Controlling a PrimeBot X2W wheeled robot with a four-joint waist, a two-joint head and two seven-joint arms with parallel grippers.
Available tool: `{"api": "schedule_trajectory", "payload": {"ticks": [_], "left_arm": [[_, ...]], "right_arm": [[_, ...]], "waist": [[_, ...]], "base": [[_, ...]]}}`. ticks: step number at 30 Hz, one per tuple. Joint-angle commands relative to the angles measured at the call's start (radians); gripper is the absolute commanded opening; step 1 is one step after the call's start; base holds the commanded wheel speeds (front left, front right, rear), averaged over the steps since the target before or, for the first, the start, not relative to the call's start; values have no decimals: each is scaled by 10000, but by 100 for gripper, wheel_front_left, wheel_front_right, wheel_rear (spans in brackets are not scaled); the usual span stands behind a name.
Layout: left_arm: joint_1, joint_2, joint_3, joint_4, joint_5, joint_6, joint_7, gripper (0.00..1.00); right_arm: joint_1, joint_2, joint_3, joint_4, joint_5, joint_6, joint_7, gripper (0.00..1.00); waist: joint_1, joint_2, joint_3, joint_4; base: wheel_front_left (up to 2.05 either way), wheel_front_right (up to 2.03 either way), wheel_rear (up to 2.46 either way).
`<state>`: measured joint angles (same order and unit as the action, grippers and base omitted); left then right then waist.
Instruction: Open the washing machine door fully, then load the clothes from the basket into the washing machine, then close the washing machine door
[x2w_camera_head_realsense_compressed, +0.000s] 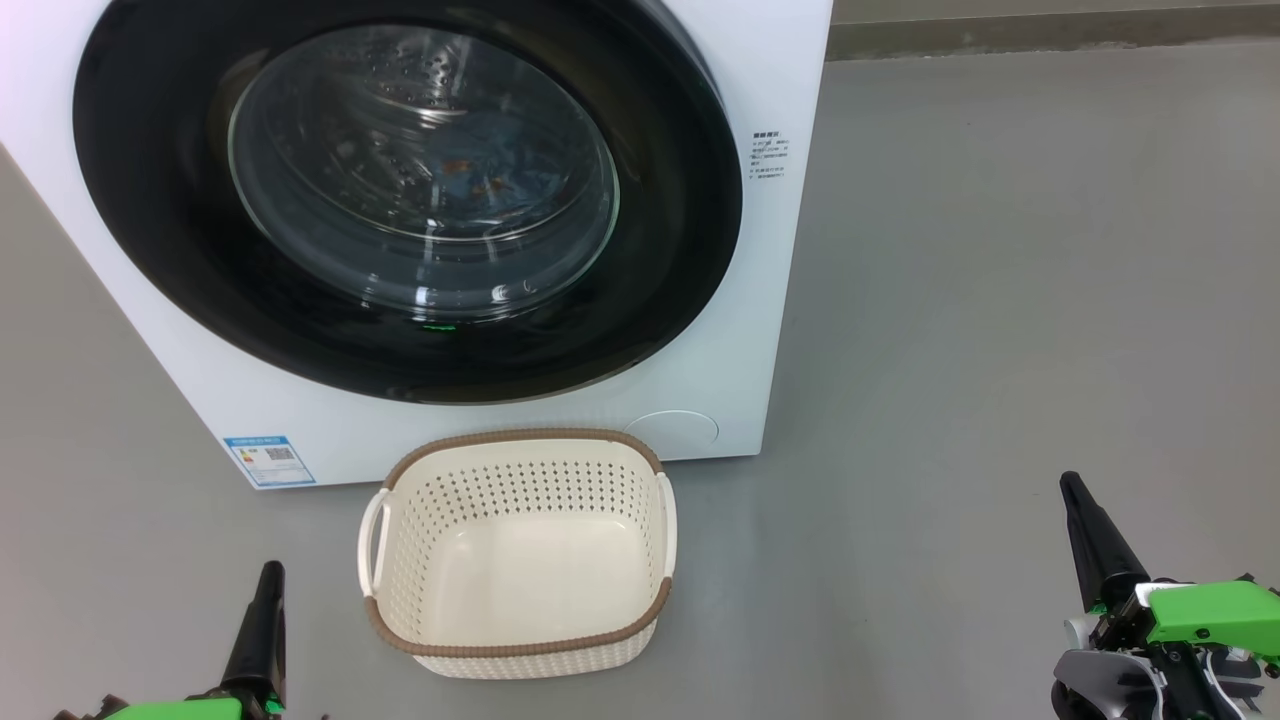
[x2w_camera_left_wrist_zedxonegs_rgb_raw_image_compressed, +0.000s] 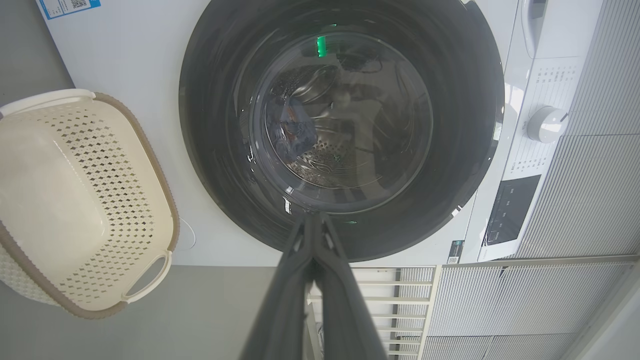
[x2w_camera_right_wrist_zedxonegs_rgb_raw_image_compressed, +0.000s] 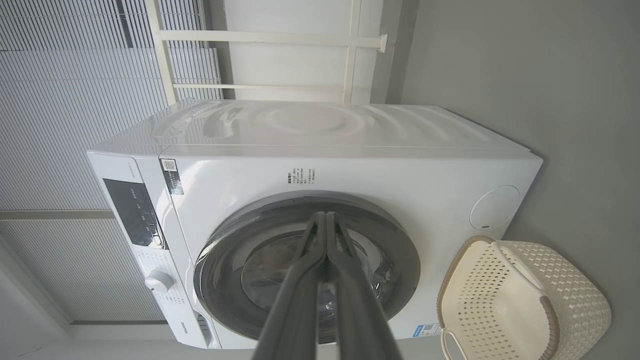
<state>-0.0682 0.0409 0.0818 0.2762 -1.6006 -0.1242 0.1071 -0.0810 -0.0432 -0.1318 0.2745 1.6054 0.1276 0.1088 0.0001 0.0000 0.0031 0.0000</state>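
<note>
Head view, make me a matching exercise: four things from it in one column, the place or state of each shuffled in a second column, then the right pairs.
Things
1. washing machine door
2. basket
3. clothes
4. blue label sticker

Place or state
A. inside the drum, seen through the window
B. lower left corner of the washing machine front
C. shut
D. empty, on the floor

Pairs: 1-C, 2-D, 3-A, 4-B
</note>
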Motion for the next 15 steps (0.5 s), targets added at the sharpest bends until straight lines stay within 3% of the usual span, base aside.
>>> {"api": "schedule_trajectory", "payload": {"ticks": [1, 15], "left_arm": [[-399, 93, 322, -309, -78, -65, 63, 0], [-399, 93, 321, -310, -79, -65, 62, 0]], "right_arm": [[-270, -75, 177, -297, 28, 31, 47, 0], [-270, -74, 175, -297, 27, 31, 48, 0]], "waist": [[0, 0, 0, 0], [0, 0, 0, 0]], "base": [[0, 0, 0], [0, 0, 0]]}}
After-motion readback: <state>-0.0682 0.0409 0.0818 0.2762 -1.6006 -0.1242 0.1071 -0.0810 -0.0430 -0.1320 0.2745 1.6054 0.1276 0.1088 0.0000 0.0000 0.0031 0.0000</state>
